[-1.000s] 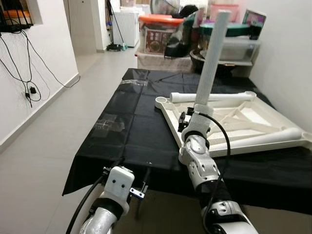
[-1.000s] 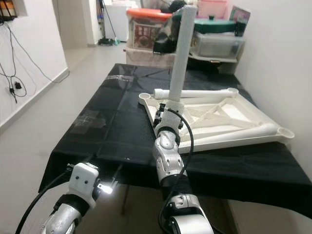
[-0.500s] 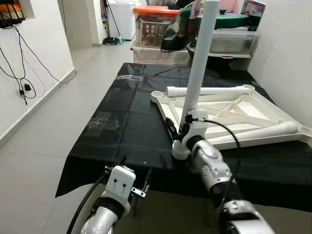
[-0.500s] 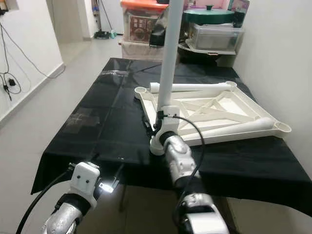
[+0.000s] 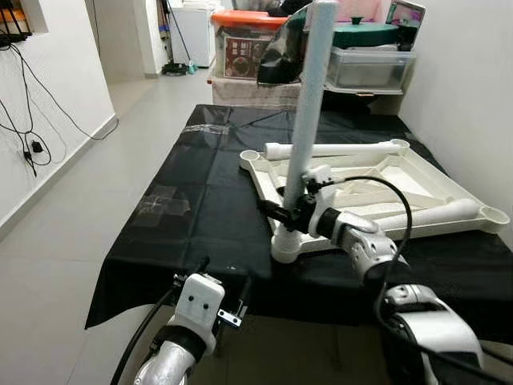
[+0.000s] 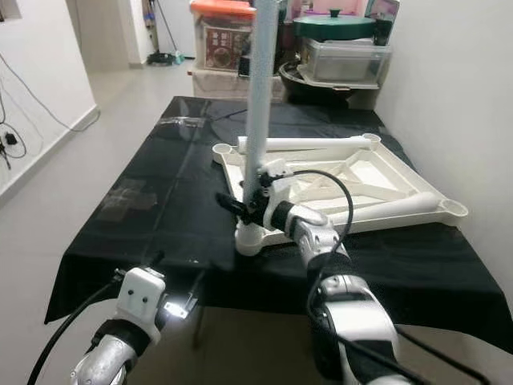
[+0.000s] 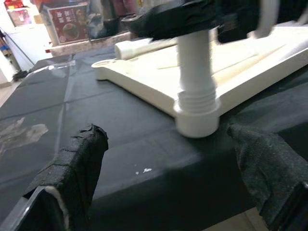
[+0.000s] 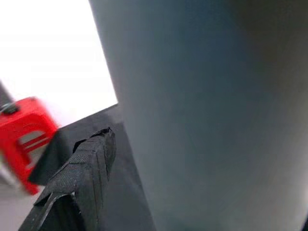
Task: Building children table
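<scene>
Nearest: left end effector (image 5: 228, 309) hangs low at the front edge of the worktop (image 5: 192, 200), fingers (image 7: 77, 163) spread apart, nothing between them. From its wrist view it faces the corner socket (image 7: 197, 118) across a stretch of black cloth; near it, not touching.

Next out: right end effector (image 5: 290, 210) clamped on the table leg (image 5: 309, 104), low on the shaft, just above the threaded end. Right wrist view confirms the grip: leg surface hard against one finger (image 8: 82, 178).

Leg: long axis close to vertical, slight lean at the top. Its lower end sits in the corner socket at the front left corner of the upturned tabletop (image 5: 417, 180). Threads show above the socket rim, so judged not fully seated.

Key relation: leg axis stands nearly in line with the socket axis, directly over it. The right arm holds the leg; the left is free and lies before the same corner. Judgement: coming move is a turn about the leg's own axis.

Farther: two more legs lie flat on the tabletop, one along the far edge (image 5: 337, 149), one toward the right corner (image 5: 433, 215). Storage boxes (image 5: 248, 48) beyond the worktop.
</scene>
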Motion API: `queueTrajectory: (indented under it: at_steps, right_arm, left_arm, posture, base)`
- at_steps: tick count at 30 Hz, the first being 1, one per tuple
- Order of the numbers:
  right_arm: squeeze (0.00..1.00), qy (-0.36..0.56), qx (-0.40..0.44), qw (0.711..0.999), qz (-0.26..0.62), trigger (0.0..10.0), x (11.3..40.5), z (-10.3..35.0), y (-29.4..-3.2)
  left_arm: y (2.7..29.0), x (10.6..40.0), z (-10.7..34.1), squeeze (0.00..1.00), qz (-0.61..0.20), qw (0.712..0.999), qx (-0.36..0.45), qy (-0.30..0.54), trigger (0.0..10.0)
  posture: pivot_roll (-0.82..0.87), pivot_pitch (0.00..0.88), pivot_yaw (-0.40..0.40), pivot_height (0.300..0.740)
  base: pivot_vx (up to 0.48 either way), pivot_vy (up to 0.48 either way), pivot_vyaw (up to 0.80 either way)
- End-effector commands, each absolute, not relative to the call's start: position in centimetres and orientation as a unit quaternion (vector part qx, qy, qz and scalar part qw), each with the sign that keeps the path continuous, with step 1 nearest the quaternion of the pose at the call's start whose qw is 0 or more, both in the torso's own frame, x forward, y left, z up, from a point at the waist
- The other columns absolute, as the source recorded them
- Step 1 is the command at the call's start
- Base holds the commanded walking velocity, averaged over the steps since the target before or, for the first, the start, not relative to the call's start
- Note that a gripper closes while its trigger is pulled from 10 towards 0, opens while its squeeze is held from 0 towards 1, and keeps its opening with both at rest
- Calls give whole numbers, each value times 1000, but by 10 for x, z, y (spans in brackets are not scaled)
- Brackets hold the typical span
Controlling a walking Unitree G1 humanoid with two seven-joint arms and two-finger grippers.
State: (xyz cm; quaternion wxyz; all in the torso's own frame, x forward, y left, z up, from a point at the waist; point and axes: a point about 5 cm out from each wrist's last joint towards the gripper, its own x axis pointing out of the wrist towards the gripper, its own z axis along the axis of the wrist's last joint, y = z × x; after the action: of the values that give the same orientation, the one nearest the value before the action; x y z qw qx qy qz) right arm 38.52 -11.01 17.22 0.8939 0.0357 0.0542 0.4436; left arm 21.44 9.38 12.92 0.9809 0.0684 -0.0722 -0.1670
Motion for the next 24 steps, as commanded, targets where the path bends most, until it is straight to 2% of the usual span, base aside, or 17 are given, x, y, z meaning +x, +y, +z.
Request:
queueTrajectory:
  at_steps: [1, 3, 4, 6, 7, 11, 15, 17, 19, 20, 21, 22, 24]
  right_arm:
    - [0, 70, 14, 872, 483, 10000, 383, 169, -89]
    - [0, 68, 14, 869, 490, 10000, 383, 171, -85]
    - [0, 65, 15, 865, 498, 6039, 382, 172, -81]
    - [0, 63, 17, 862, 504, 6039, 382, 174, -79]
    - [0, 55, 22, 861, 504, 0, 382, 175, -77]
    - [0, 36, 24, 863, 504, 0, 382, 177, -76]
    - [0, 16, 32, 902, 431, 0, 386, 173, -82]
    - [0, 15, 31, 907, 421, 0, 386, 172, -83]
    - [0, 12, 8, 947, 320, 0, 389, 165, -94]
    - [0, 12, 8, 947, 320, 0, 389, 165, -94]
    - [0, 10, 5, 973, 230, 0, 391, 161, -103]
    - [0, 10, 5, 973, 230, 0, 391, 161, -103]
    - [0, 6, -4, 998, 64, 0, 390, 157, -123]
  left_arm:
    - [93, 209, 130, 0, -173, 980, 70, -67, 10000]
    - [94, 207, 130, 0, -171, 981, 69, -65, 10000]
    - [94, 205, 131, 0, -170, 981, 68, -64, 10000]
    - [94, 203, 131, 0, -170, 981, 67, -63, 10000]
    - [94, 202, 132, 0, -170, 981, 67, -63, 10000]
    - [93, 197, 133, 0, -173, 981, 65, -60, 10000]
    - [92, 195, 134, 0, -175, 981, 64, -57, 10000]
    - [92, 195, 134, 0, -175, 981, 64, -57, 10000]
    - [92, 196, 133, 0, -175, 981, 64, -55, 10000]
    - [92, 196, 133, 0, -175, 981, 64, -55, 10000]
    - [92, 196, 132, 0, -174, 981, 64, -54, 10000]
    - [92, 196, 132, 0, -174, 981, 64, -54, 10000]
    - [94, 199, 131, 0, -173, 981, 65, -53, 10000]
  posture:
    - [115, 0, -73, 740]
    - [116, 0, -73, 740]
    - [117, 0, -74, 740]
    - [117, 0, -74, 740]
    - [113, 6, -76, 740]
    - [112, 18, -76, 740]
    - [101, 30, -74, 740]
    - [101, 30, -74, 740]
    - [89, 26, -72, 740]
    - [89, 26, -72, 740]
    - [83, 22, -68, 740]
    - [83, 22, -68, 740]
    - [71, 17, -60, 740]
  base:
    - [0, 0, 0]
    - [0, 0, 0]
    - [0, 0, 0]
    - [0, 0, 0]
    - [0, 0, 0]
    - [0, 0, 0]
    - [0, 0, 0]
    - [0, 0, 0]
    - [0, 0, 0]
    - [0, 0, 0]
    - [0, 0, 0]
    - [0, 0, 0]
    - [0, 0, 0]
